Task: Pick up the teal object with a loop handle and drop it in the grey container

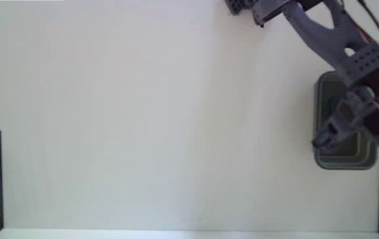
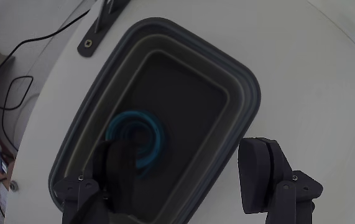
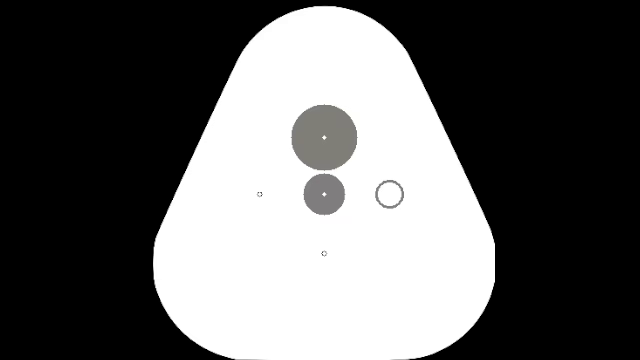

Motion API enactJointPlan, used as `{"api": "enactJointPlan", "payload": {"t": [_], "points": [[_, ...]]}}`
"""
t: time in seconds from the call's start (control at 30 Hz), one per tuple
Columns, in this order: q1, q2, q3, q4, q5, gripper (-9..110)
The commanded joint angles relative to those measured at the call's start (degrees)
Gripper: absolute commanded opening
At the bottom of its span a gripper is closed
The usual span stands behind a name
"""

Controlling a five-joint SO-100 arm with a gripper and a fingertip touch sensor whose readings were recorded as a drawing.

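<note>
Tool (image 2: 189, 177) is hanging over the tub (image 2: 239, 81), jaws spread wide and gripping nothing. Teal cup (image 2: 155, 134) is lying on the tub floor, partly behind one finger (image 2: 122, 174). Drop is looking complete; white worktop (image 1: 143, 119) around is carrying the tub.

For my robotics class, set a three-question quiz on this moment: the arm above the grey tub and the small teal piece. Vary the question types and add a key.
1. True or false: in the wrist view, the teal object with a loop handle lies inside the grey container.
2. In the wrist view, the gripper is: A) shut on the teal piece; B) open, holding nothing; C) out of view.
3. Fill in: in the fixed view, the grey container sits near the ___ edge of the white table.

Key: 1 true. 2 B: its fingers stand wide apart, with one over the tub and the other over the table. 3 right.
</note>
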Motion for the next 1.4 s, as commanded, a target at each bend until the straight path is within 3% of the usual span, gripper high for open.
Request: {"api": "enactJointPlan", "payload": {"t": [0.0,1.37], "points": [[1.7,7.5,1.1,1.0,0.2,110],[25.8,39.0,32.5,1.1,0.2,110]]}}
